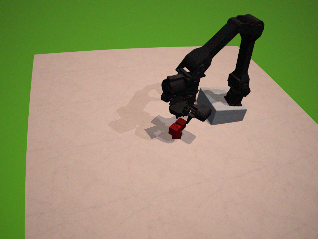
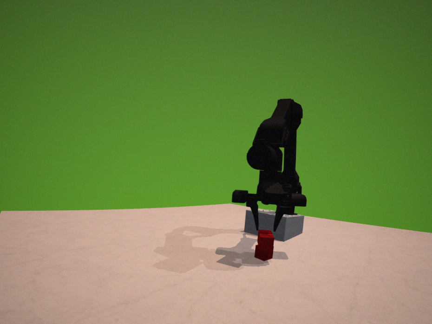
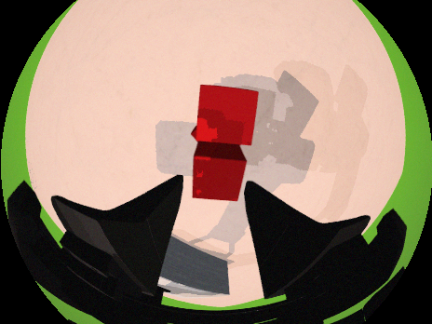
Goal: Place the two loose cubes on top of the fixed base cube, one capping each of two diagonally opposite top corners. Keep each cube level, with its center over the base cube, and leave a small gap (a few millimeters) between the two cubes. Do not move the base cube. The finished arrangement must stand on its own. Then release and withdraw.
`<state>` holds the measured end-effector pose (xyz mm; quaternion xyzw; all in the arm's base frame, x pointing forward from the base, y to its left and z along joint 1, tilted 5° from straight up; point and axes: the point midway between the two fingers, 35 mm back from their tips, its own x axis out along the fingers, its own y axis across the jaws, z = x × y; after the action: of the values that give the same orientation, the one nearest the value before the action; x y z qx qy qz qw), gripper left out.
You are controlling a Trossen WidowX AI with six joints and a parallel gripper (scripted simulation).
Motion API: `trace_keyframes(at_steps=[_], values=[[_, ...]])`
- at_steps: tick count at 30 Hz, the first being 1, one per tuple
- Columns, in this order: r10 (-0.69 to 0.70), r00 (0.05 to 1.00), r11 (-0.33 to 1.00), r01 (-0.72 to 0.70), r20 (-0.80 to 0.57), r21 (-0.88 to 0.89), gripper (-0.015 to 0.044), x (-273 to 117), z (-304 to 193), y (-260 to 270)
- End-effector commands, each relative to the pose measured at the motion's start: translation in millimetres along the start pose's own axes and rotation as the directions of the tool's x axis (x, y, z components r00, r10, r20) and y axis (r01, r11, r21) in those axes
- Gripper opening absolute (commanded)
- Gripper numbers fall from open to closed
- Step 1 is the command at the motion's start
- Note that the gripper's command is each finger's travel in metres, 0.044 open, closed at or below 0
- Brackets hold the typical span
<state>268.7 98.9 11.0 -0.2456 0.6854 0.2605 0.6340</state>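
Note:
The red base cube (image 1: 176,135) (image 2: 263,253) (image 3: 194,133) stands on the table, mostly hidden in the wrist view. A front red cube (image 1: 174,128) (image 2: 265,241) (image 3: 229,104) sits on it, overhanging and looking level. A rear red cube (image 1: 181,121) (image 2: 265,231) (image 3: 219,182) stands behind, toward the arm, and looks roughly level; its underside is hidden. The width of the gap between the two upper cubes cannot be told. My gripper (image 1: 182,120) (image 2: 266,230) (image 3: 214,184) is open, fingertips on either side of the rear cube near its top, with space at both sides.
The grey-blue mounting block (image 1: 228,115) (image 2: 266,223) (image 3: 200,263) stands behind the cubes, under the arm's base. The pale table (image 1: 102,179) (image 2: 121,296) (image 3: 116,70) carries shadows of the arm around the cubes.

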Motion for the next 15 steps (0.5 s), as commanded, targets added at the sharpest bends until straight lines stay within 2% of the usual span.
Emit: trace_keyframes(at_steps=[1, 15], values=[[-0.007, 1.000, 1.000, 0.007, 0.018, -0.001, 0.0205, -8.1, 3.5, -1.4], [-0.007, 1.000, 1.000, 0.007, 0.018, -0.001, 0.0205, -20.7, 3.3, -1.4]])
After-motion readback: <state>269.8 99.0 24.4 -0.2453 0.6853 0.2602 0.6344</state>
